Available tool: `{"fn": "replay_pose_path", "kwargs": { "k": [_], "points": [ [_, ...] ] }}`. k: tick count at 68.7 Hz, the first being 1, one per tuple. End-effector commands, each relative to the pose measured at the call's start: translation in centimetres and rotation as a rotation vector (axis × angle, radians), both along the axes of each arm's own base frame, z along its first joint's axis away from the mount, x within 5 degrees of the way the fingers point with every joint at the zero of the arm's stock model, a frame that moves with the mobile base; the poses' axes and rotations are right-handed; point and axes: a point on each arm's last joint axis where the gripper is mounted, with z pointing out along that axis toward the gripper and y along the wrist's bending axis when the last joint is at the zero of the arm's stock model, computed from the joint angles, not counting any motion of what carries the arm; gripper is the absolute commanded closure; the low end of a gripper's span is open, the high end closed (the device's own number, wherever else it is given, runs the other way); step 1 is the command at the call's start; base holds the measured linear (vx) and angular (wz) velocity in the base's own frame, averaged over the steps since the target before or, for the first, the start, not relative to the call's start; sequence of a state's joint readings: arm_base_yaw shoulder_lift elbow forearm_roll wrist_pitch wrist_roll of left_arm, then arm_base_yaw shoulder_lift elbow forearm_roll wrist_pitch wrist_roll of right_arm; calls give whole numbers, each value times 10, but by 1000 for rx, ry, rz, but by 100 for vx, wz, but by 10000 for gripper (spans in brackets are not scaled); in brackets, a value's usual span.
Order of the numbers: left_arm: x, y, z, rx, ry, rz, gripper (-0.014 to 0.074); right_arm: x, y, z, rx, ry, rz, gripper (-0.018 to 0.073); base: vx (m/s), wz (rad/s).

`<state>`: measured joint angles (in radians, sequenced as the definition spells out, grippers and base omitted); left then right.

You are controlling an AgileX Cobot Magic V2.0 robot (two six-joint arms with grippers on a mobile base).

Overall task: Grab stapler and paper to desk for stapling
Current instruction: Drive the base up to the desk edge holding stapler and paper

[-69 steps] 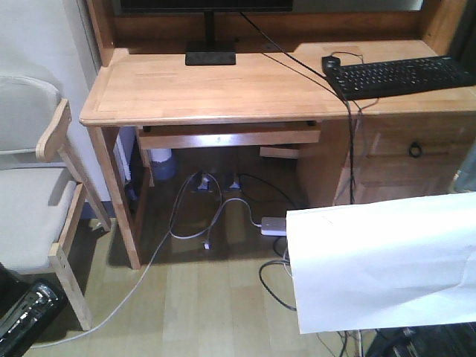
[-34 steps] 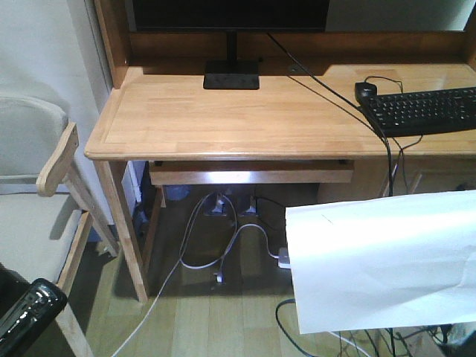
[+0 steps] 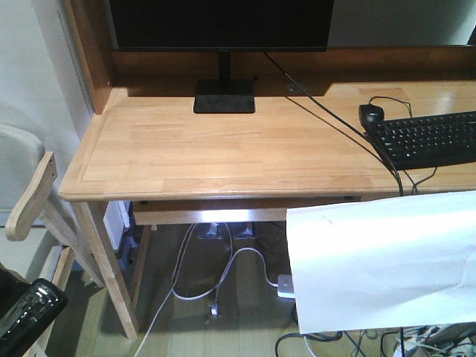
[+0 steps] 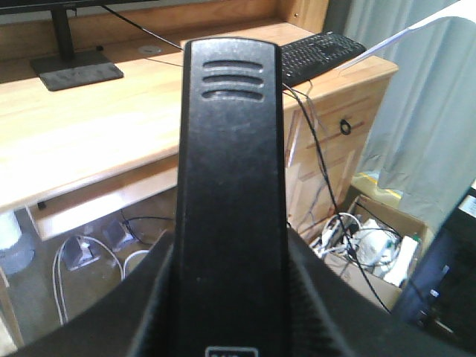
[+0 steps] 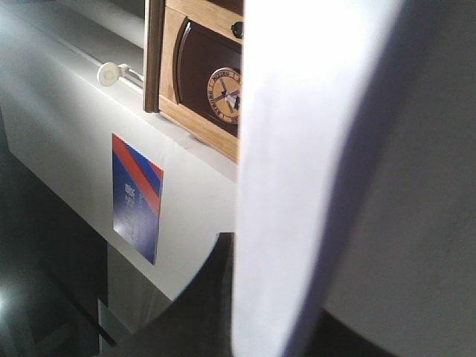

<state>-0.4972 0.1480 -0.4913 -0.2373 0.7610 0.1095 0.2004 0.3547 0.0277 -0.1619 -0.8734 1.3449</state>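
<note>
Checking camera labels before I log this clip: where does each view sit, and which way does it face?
Exterior front-facing: high in front of the desk, looking down at it, the monitor and keyboard; held paper lower right; no arm clearly seen.
Left wrist: behind the left gripper, looking along the stapler it grips toward the desk.
Right wrist: behind the right gripper, looking along the paper to a wall clock.
Shared: front and left-wrist views both show desk, monitor and keyboard.

In my left wrist view the stapler [image 4: 230, 193] runs off the bottom edge and covers most of the left gripper [image 4: 230, 305] clamping it. The paper [image 3: 383, 260] leaves the front view's right edge, masking the bench [image 3: 223, 149] front; close up it blurs over the right gripper [image 5: 275, 323].
</note>
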Motion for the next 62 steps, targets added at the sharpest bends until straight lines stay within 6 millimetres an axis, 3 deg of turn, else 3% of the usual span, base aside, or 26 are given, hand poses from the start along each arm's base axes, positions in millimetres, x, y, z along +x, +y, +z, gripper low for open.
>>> {"fn": "replay_pose_path", "kwargs": {
  "k": [1,62],
  "points": [
    [2,0,19,-91,-99,15,603,-2,0,3,5,-53,3,561,24,-3],
    [2,0,19,-91,-99,15,603,-2,0,3,4,-50,3,561,18,2]
  ]
}}
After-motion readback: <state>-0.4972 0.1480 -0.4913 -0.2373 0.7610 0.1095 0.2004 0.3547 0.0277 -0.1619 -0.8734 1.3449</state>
